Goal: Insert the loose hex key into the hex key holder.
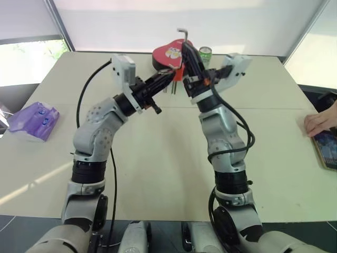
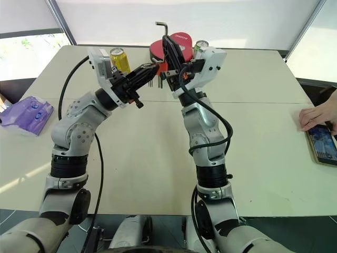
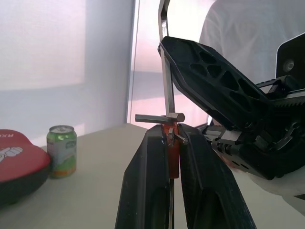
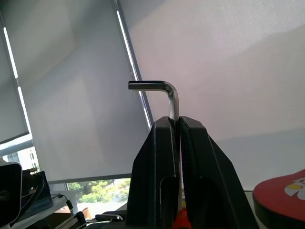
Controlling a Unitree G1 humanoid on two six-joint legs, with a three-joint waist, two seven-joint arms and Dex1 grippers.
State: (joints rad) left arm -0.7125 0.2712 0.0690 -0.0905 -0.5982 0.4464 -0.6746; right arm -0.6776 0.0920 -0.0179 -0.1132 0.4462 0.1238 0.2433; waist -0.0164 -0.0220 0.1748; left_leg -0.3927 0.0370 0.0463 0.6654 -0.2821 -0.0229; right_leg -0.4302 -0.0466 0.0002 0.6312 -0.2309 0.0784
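Both arms are raised above the tabletop (image 1: pixel 158 158), their grippers meeting in mid-air near its far edge. The right gripper (image 4: pixel 175 125) has its two black fingers pressed together on the long shank of the loose hex key (image 4: pixel 169 95), which stands upright with its short bent end on top. The left gripper (image 3: pixel 172 138) is clamped on the hex key holder (image 3: pixel 171 152), a small orange-red block wedged between its fingers, with short silver keys sticking out of it. The loose key's shank runs down right against the holder, at the point where the two grippers meet; whether its lower end sits in a slot cannot be told. Behind them on the tabletop stand a red heart-shaped tin (image 2: pixel 179 42), a green can (image 3: pixel 61 150) and a yellow can (image 2: pixel 119 59).
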